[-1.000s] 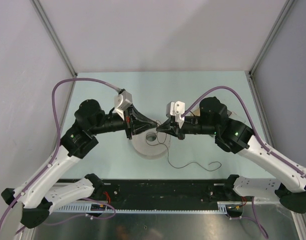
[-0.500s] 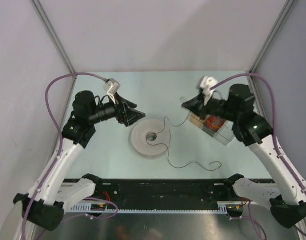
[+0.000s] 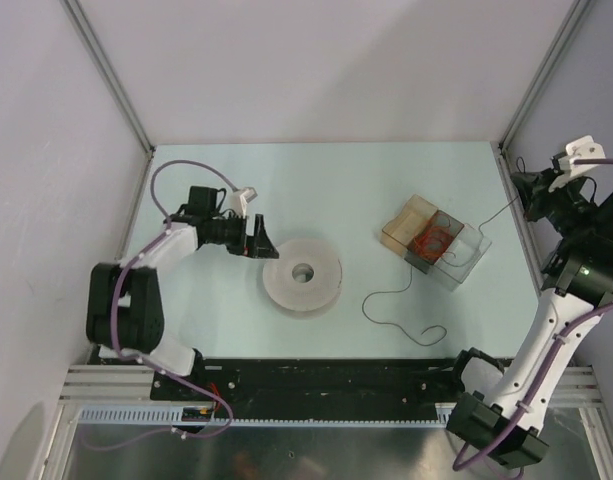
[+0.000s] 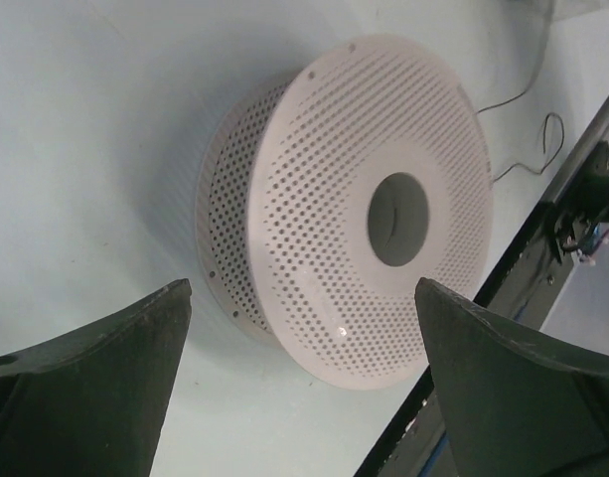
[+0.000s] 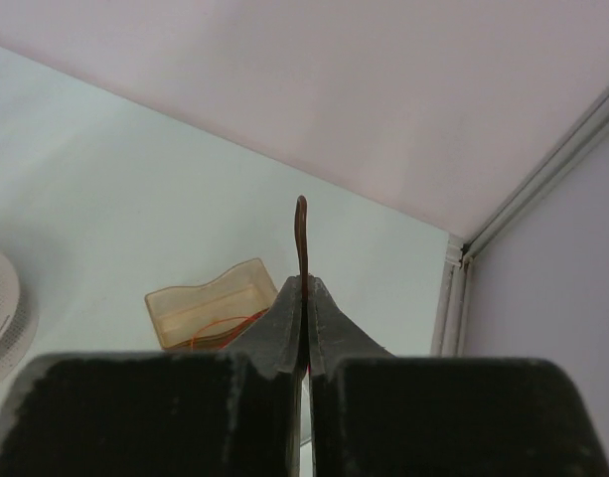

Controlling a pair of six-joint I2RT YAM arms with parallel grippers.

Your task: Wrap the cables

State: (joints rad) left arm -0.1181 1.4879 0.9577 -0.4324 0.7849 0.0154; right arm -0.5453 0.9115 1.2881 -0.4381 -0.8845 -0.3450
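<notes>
Near the right wall, fingers (image 5: 284, 323) pinch cable (image 5: 302, 227).

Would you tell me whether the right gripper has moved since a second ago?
Yes. The right gripper has swung rightward, away from the white perforated spool, to beside the corner post, pinching the thin wire.

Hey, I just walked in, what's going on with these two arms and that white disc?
A thin dark wire is to be wound onto the white perforated spool lying flat on the table. The right gripper is shut on one end of the wire, raised at the far right; the rest trails past a small clear box into loose loops on the table. The left gripper hangs open beside the spool, holding nothing.
</notes>
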